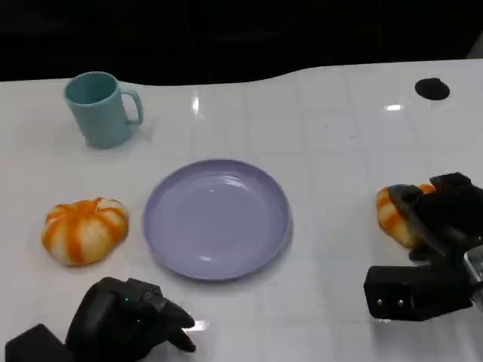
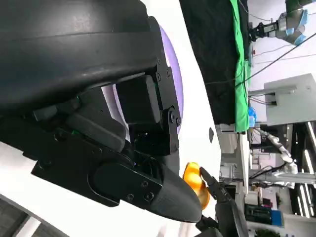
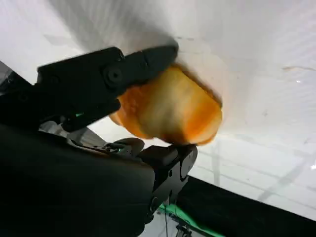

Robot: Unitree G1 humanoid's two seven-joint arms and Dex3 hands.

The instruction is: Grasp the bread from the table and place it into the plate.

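Bread (image 1: 394, 215) sits at the right of the tabletop (image 1: 332, 136), already inside the right hand (image 1: 441, 226), whose fingers (image 3: 143, 64) are still open over and under the bun in the right wrist view. From there the plate (image 1: 217, 217) lies to the hand's left, at the middle. A second bun (image 1: 83, 230) sits left of the plate, near the left hand (image 1: 128, 317), which is curled on nothing.

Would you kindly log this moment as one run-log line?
right robot hand: open around bread on table | left robot hand: holds nothing | plate: bare | second bread: left of plate
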